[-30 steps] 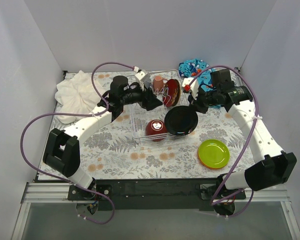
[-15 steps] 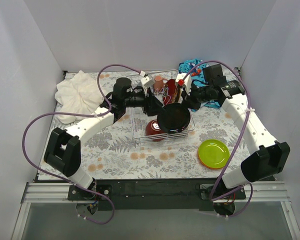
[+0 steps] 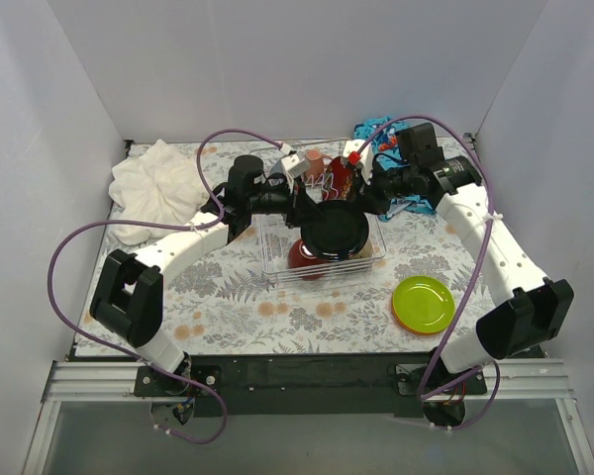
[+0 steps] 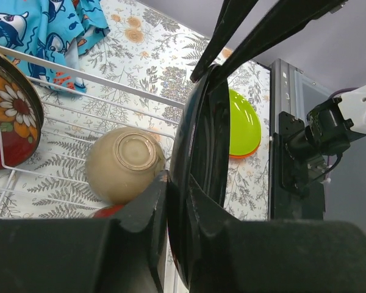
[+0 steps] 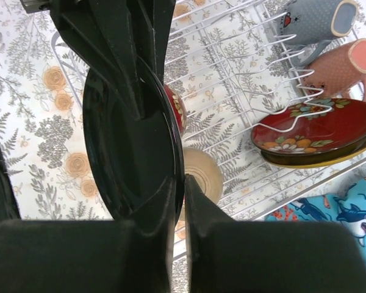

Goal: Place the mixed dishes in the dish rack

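Observation:
A dark plate [image 3: 334, 234] hangs on edge above the front of the pale wire dish rack [image 3: 270, 259]. My left gripper [image 3: 309, 211] is shut on its rim from the left and my right gripper [image 3: 362, 202] is shut on its rim from the right. In the left wrist view the plate [image 4: 198, 159] sits between my gripper's [image 4: 174, 183] jaws. In the right wrist view it [image 5: 122, 152] sits in my gripper [image 5: 182, 180]. The rack holds a beige bowl [image 4: 123, 165], a red bowl [image 3: 302, 255], a red flowered plate [image 5: 317, 128], a pink mug [image 5: 341, 67] and a grey mug [image 5: 314, 18].
A lime plate [image 3: 423, 302] lies on an orange one on the floral table, right of the rack. A white towel [image 3: 158, 188] lies at the back left. A blue shark-print cloth [image 3: 381, 129] lies behind the rack at the back right.
My right gripper has carried the dark plate left, over the rack's front. My left gripper has moved right and closed on the plate's opposite rim.

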Controlling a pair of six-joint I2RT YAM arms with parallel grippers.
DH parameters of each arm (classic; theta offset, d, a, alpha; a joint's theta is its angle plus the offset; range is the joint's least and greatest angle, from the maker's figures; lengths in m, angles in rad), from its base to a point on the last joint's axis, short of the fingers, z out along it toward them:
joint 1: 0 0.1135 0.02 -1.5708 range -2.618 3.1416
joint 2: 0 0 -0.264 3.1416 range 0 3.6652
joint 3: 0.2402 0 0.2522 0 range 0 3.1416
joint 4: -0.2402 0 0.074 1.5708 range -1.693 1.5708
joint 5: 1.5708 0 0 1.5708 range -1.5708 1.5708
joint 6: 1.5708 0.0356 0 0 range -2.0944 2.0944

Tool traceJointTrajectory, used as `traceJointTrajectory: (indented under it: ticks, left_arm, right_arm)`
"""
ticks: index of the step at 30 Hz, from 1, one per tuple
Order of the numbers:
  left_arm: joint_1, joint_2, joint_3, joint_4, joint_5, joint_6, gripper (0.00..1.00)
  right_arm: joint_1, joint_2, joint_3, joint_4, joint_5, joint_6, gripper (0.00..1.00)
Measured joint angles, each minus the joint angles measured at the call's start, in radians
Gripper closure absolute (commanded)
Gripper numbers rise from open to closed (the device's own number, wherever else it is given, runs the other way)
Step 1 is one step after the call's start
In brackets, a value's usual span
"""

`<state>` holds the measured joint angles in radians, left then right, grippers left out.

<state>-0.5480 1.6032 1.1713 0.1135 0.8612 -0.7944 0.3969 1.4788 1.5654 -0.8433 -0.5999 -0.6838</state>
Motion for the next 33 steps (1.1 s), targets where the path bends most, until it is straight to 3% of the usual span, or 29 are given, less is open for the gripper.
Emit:
traceJointTrajectory:
  ticks: [4, 9, 10, 13, 14, 17, 22, 26, 28, 29, 30, 31, 33]
  left_arm:
    - [-0.002, 0.000, 0.000, -0.004, 0.033, 0.017, 1.00]
    - [-0.004, 0.000, 0.000, -0.005, 0.058, 0.021, 1.00]
    - [-0.004, 0.000, 0.000, -0.005, 0.059, 0.022, 1.00]
    - [-0.004, 0.000, 0.000, -0.008, 0.056, 0.026, 1.00]
    - [-0.003, 0.000, 0.000, -0.010, 0.056, 0.035, 0.86]
    - [-0.014, -0.002, -0.002, -0.008, 0.017, 0.051, 0.53]
    - [0.006, -0.007, -0.002, -0.023, -0.157, 0.031, 0.41]
    - [0.091, -0.023, 0.020, -0.033, -0.286, -0.021, 0.37]
    - [0.152, -0.027, 0.045, -0.035, -0.309, -0.048, 0.42]
    - [0.198, -0.029, 0.062, -0.029, -0.380, -0.047, 0.51]
    - [0.240, -0.029, 0.074, -0.024, -0.426, -0.050, 0.86]
    - [0.294, -0.029, 0.082, -0.017, -0.491, -0.053, 1.00]
    - [0.394, -0.033, 0.081, -0.015, -0.610, -0.063, 1.00]
  right_arm:
    - [0.000, 0.013, 0.000, -0.048, -0.037, -0.020, 0.56]
    - [0.000, 0.062, -0.003, -0.109, -0.071, -0.038, 0.58]
    - [0.000, 0.071, -0.005, -0.116, -0.077, -0.039, 0.61]
    - [0.000, 0.089, -0.005, -0.134, -0.104, -0.043, 0.92]
    - [0.000, 0.091, -0.005, -0.138, -0.109, -0.034, 0.99]
    - [-0.018, 0.102, -0.001, -0.136, -0.109, 0.011, 0.99]
    - [-0.018, 0.104, 0.003, -0.112, -0.060, 0.056, 0.99]
    - [-0.013, 0.100, 0.010, 0.030, 0.045, 0.155, 0.99]
    - [-0.009, 0.092, 0.011, 0.142, 0.107, 0.219, 0.99]
    - [-0.008, 0.085, 0.010, 0.182, 0.137, 0.239, 0.99]
    - [-0.008, 0.068, 0.003, 0.195, 0.163, 0.268, 0.99]
    - [-0.003, 0.046, -0.012, 0.219, 0.198, 0.296, 0.99]
    - [0.005, -0.003, -0.042, 0.278, 0.276, 0.356, 0.99]
